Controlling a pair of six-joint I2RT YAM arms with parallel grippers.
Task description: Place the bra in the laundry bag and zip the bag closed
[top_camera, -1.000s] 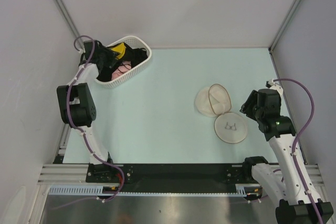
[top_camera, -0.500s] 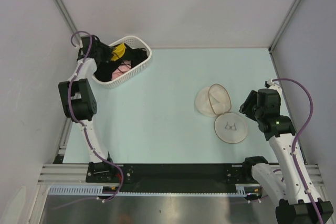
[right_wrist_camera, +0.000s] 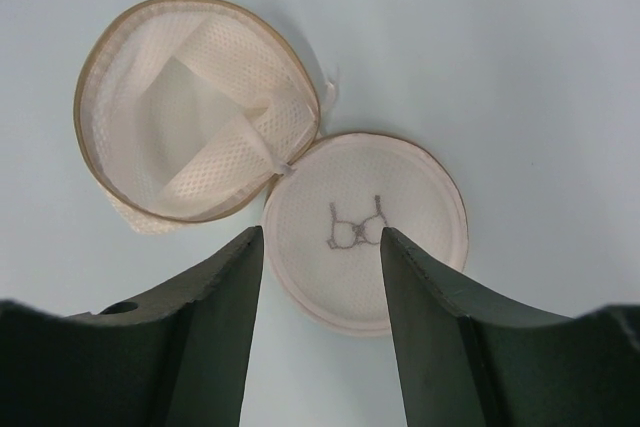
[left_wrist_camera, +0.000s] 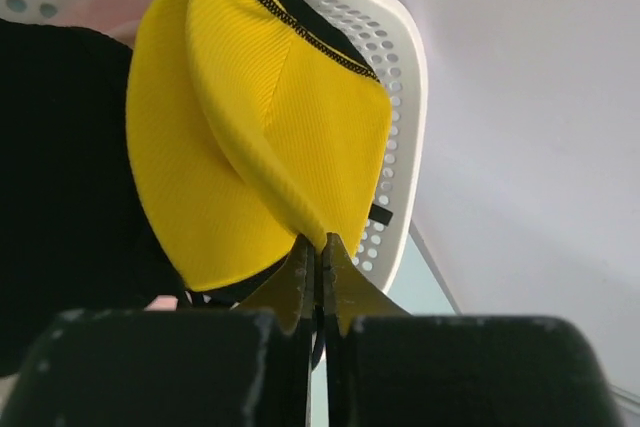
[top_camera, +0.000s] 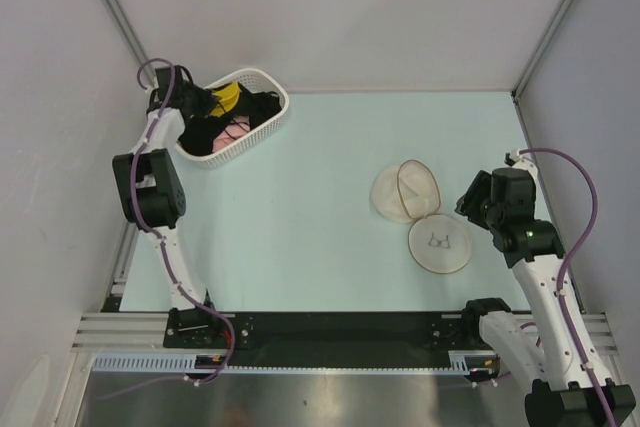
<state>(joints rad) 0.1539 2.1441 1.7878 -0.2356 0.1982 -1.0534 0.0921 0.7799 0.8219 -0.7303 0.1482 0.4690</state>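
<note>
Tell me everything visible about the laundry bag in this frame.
The laundry bag is a cream-white mesh clamshell with tan-edged rims, lying unzipped on the pale table. One round half faces inside up, empty apart from inner mesh flaps; the other lies dome up, showing a small bra icon. No gripper touches it; the open right gripper hovers above.

we see a pale mint-green flat counter [top_camera: 330,177]. at its far left corner sits a white slotted plastic basket [top_camera: 268,112]. right of centre lies a round cream-white mesh laundry bag [top_camera: 437,245], open, its two halves touching at one edge.
</note>
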